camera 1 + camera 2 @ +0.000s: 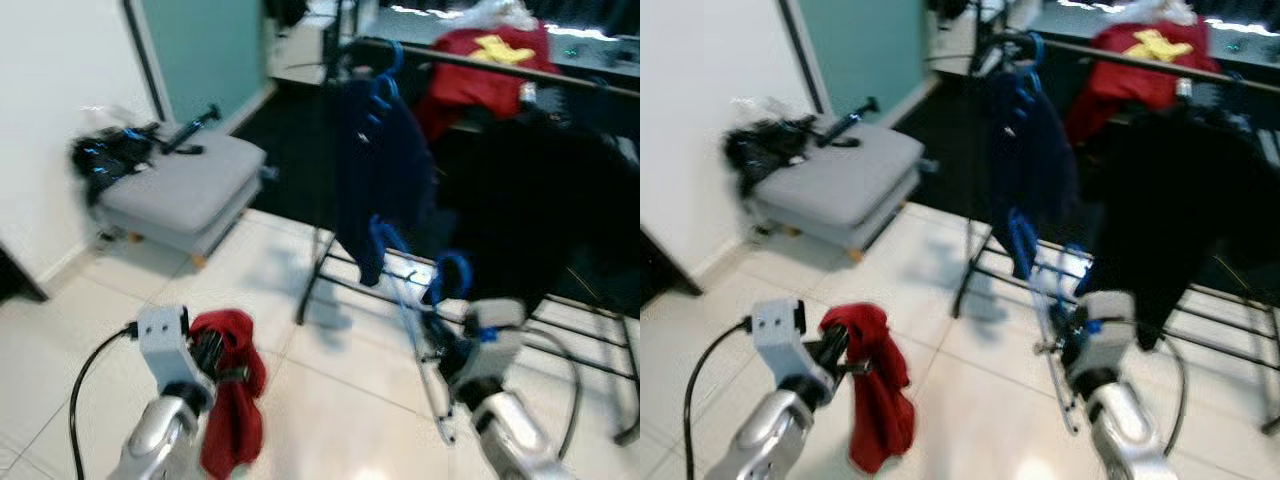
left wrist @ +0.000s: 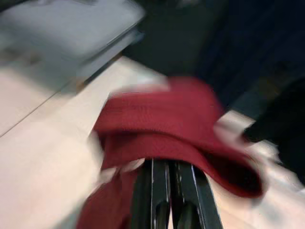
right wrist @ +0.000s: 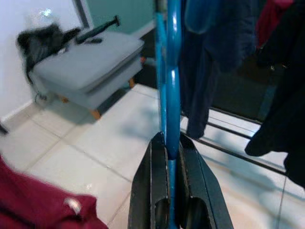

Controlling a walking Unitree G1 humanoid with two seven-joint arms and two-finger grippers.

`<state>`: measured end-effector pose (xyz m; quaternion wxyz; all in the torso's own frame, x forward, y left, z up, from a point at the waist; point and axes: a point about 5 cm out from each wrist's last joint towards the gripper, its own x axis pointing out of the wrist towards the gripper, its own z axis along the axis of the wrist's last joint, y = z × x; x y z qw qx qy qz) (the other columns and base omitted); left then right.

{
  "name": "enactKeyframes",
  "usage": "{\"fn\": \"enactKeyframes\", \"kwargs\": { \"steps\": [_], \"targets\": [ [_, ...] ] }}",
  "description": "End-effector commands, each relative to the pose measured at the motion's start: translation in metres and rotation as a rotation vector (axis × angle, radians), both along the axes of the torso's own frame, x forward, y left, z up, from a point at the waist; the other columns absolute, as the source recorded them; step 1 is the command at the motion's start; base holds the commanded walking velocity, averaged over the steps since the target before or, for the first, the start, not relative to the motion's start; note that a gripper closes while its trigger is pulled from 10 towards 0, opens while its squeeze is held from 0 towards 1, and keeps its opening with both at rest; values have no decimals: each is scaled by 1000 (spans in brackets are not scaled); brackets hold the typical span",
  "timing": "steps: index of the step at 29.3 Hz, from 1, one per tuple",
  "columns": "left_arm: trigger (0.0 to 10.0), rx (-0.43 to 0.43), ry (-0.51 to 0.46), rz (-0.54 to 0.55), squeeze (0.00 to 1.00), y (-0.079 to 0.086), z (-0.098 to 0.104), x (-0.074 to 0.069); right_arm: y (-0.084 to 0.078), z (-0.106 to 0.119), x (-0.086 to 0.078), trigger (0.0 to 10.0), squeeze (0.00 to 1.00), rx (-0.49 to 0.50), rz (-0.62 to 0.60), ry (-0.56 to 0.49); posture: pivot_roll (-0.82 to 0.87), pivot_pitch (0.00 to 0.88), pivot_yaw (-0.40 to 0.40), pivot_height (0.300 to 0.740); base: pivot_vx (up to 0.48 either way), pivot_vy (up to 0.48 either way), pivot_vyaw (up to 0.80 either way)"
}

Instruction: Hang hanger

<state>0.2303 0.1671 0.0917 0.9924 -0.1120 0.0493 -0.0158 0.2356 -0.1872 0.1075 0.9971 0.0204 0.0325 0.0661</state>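
Blue hanger [image 3: 170, 76] upright between right gripper [image 3: 172, 149] fingers, hook topmost.

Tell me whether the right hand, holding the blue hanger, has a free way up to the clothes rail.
Probably yes. The right hand, shut on the blue hanger, sits below and in front of the rail. Open space lies between, though the navy garment and black clothes already crowd the rail.

Home: clothes rack [image 1: 470, 60] (tiled floor)
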Motion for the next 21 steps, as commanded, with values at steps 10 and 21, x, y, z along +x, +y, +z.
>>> {"fn": "enactKeyframes", "kwargs": {
  "steps": [10,21],
  "targets": [
    [10000,55,62,20,0,2,-11,-10,11,-3,-5,10000,0,-31,25,16,38,127,-73,740,0,0,744],
    [10000,66,47,25,0,1,-12,-12,12,-1,-8,10000,0,-34,10,17,38,127,-73,740,0,0,744]
  ]
}}
